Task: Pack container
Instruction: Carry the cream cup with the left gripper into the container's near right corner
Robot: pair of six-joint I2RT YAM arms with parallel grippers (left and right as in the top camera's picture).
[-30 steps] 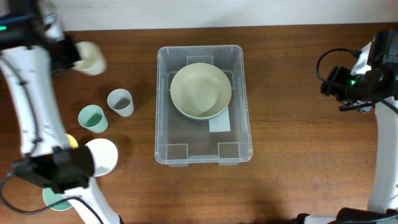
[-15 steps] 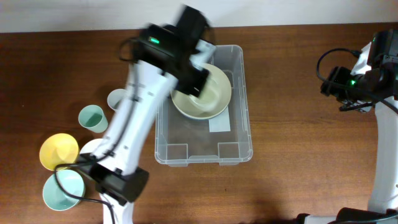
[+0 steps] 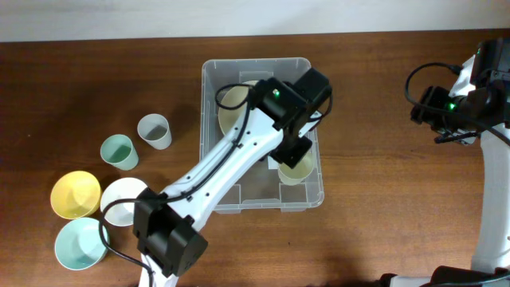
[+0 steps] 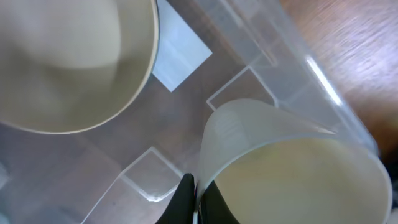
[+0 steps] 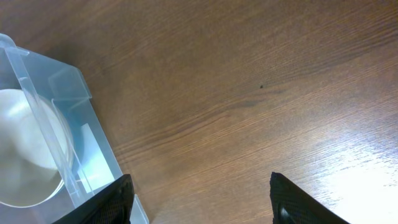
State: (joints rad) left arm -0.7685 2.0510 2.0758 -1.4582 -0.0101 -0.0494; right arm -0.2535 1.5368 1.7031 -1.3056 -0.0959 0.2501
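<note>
Sitting centred on the worktop (image 3: 382, 199), the container (image 3: 263, 206) holds a large bowl (image 3: 231, 108); a cream cup (image 3: 293, 170) hangs in its near-right corner, rim clenched by the left pincer (image 4: 198, 190); set it down upright, clear of bowl and wall, before releasing; the right pincer (image 5: 199, 205) gapes empty.

left gripper (image 3: 290, 156) is above the container (image 3: 205, 112) at its near right corner, a pale cup (image 3: 294, 171) at its fingertips. cream bowl (image 3: 231, 108) lies in the far half, partly hidden by the arm. left of the container: grey cup (image 3: 154, 131), green cup (image 3: 118, 151), yellow bowl (image 3: 76, 194), white bowl (image 3: 127, 199), teal bowl (image 3: 80, 243).
</note>
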